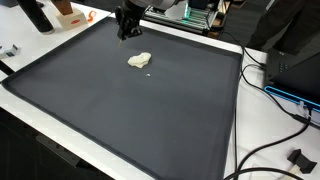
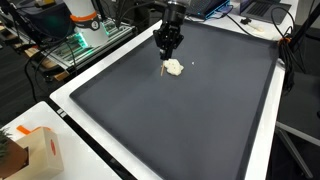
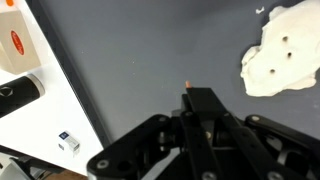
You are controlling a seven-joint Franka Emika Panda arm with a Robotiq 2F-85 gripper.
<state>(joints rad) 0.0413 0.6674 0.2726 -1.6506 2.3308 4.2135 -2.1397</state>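
Wide open over nearly all of the dark mat (image 1: 150, 120), near side and both flanks alike, in both exterior views. Sole obstacle on it: a white lump (image 2: 174, 67), low and flat, just beside the shut jaws. Crowded past the mat's borders: cables (image 1: 272, 143) trailing off the counter (image 1: 247, 100) edge, a cardboard box (image 2: 40, 150) at one corner, a green-lit rack (image 2: 75, 40) beyond another side.

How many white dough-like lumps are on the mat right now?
1. The white lump lies on the dark mat, close beside the shut tool. A tiny white crumb sits near it. Nothing appears hidden.
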